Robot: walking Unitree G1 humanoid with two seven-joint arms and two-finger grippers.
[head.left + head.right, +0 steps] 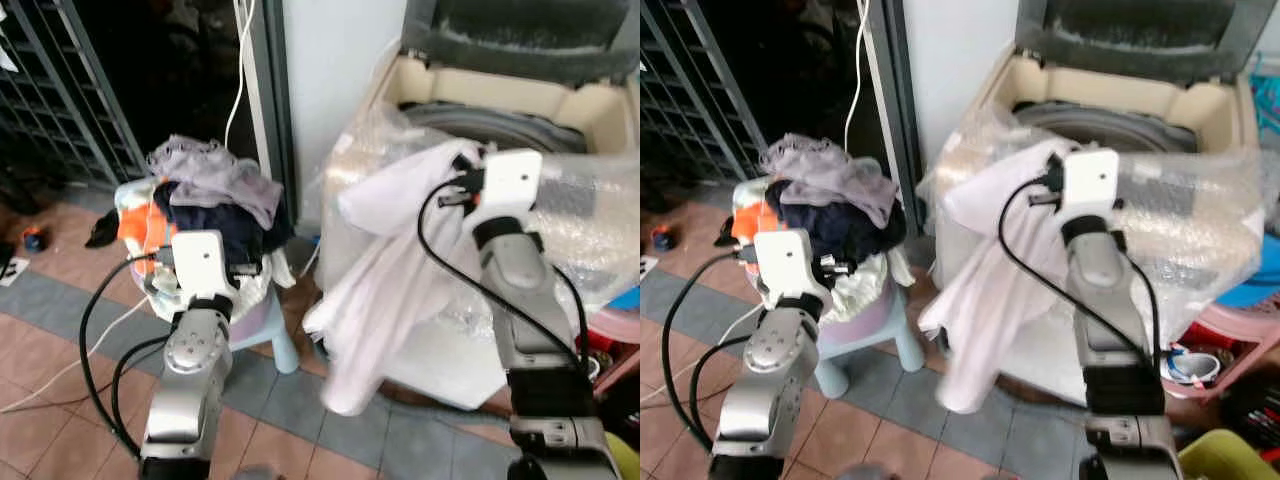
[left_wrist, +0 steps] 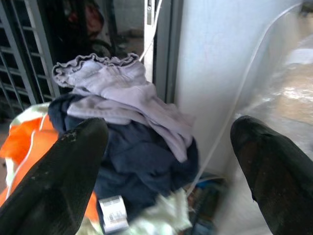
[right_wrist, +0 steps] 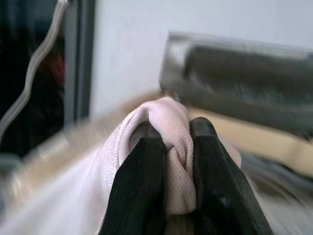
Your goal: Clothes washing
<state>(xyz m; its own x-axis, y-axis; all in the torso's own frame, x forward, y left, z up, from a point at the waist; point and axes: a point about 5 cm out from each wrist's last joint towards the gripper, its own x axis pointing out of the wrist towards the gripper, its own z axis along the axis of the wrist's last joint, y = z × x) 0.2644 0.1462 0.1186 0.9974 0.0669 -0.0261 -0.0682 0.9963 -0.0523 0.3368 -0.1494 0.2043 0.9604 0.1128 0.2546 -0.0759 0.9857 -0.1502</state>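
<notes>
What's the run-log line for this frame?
right gripper: shut on white garment | at washer rim | left gripper: open, facing clothes pile

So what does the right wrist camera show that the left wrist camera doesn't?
The right wrist view alone shows the right gripper pinching a bunch of the pale pink garment, with the washing machine's raised lid blurred behind. The left wrist view alone shows the left gripper, fingers spread, facing the laundry pile: a lilac garment over a navy one, with orange beneath. Both share the white wall and the dark doorway.
</notes>
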